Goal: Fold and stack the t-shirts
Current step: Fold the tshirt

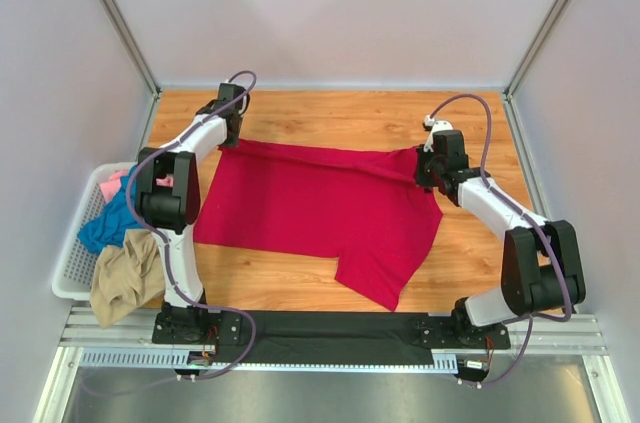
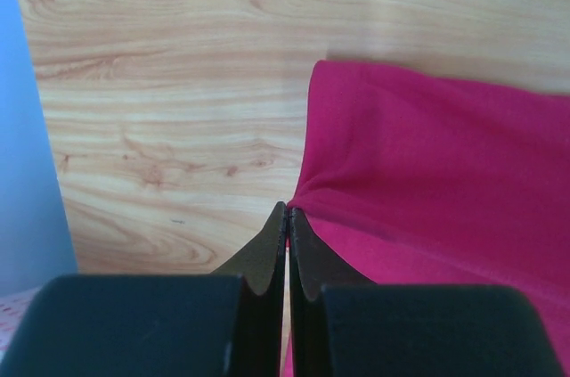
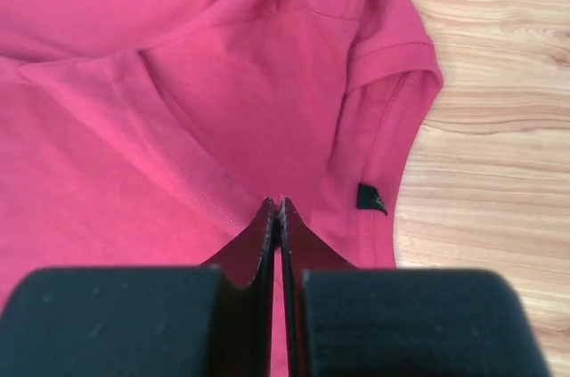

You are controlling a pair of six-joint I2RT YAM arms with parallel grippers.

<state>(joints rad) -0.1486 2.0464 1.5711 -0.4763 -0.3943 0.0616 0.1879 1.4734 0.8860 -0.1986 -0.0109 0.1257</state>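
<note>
A large crimson red t-shirt (image 1: 310, 205) lies spread across the wooden table. My left gripper (image 1: 229, 133) is at its far left corner. In the left wrist view the jaws (image 2: 288, 210) are shut on the cloth's edge, and the red t-shirt (image 2: 445, 172) pulls up into a fold there. My right gripper (image 1: 426, 169) is at the far right corner. It is shut (image 3: 278, 204) on the red t-shirt (image 3: 178, 110) beside the collar, close to a dark neck label (image 3: 371, 199). A teal t-shirt (image 1: 104, 228), a pink one (image 1: 113, 185) and a tan one (image 1: 126, 278) lie crumpled at the left.
A white lattice basket (image 1: 68, 273) at the table's left edge holds the crumpled shirts, and the tan one hangs over its near rim. A black strip (image 1: 320, 328) runs between the arm bases. Grey walls enclose the table on three sides.
</note>
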